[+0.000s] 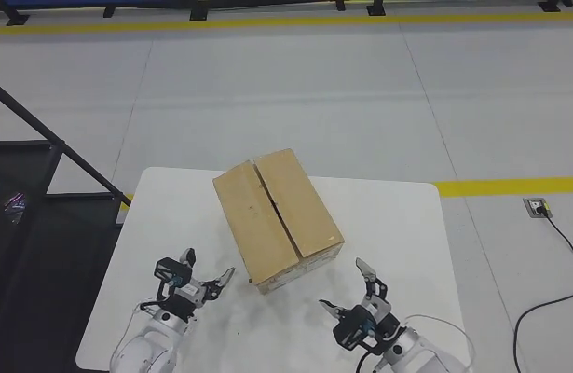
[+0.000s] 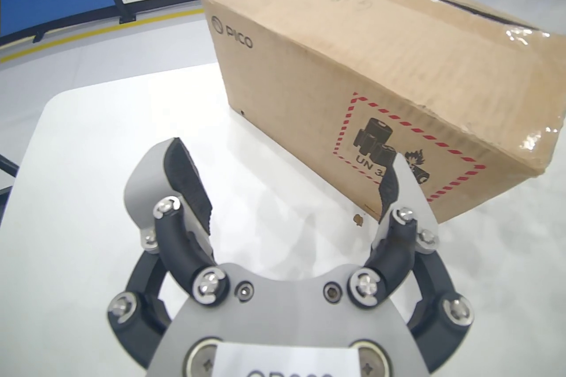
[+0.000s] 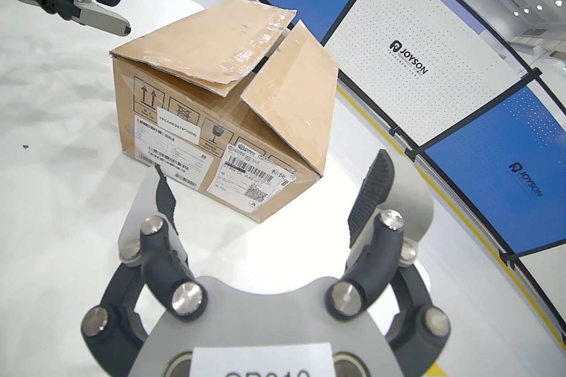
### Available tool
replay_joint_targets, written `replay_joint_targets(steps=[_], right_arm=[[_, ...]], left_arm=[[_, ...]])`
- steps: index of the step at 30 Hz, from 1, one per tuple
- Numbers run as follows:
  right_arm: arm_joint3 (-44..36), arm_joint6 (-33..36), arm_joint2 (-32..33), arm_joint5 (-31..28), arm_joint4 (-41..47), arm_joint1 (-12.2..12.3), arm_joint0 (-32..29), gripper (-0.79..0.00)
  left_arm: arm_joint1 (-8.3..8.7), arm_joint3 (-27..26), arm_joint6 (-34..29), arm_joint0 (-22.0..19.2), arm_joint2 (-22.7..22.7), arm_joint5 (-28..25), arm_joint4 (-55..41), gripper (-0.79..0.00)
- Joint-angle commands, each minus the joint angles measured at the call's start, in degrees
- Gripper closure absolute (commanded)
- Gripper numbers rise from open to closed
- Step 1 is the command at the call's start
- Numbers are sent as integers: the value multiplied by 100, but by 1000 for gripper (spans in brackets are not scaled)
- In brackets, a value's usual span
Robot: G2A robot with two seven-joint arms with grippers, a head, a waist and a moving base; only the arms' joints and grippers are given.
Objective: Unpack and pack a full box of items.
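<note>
Well, I had the cardboard box (image 1: 278, 216) sitting near the middle of the white worktop (image 1: 398, 242), turned at an angle. Its two top flaps were folded down but loose, and the seam between them gaped a little at the end nearer the robot. My left gripper (image 1: 209, 265) hovered low over the worktop just beside the box's long side, jaws spread wide and holding nothing. My right gripper (image 1: 345, 285) hung near the box's labelled short end, off its near corner, likewise wide apart and empty. Neither touched the box, which lay ahead of and between the two.
</note>
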Motion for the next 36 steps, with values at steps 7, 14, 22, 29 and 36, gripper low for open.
replay_joint_targets(steps=[7,14,22,29,36], right_arm=[[34,-56,127,9,112,6,-42,-785],[87,-209,251,23,211,18,-138,-785],[137,-415,346,-183,995,3,-172,-785],[120,-314,413,-370,1524,-8,-139,-785],[20,-425,269,-1276,1872,11,-13,-785]], left_arm=[[-62,203,-90,-284,490,-157,203,-785],[-78,180,-194,-399,745,-406,442,-785],[-92,5,-245,-437,1032,-693,692,-785],[-69,-33,-184,-421,994,-779,817,-785],[18,25,80,-228,126,-487,270,-785]])
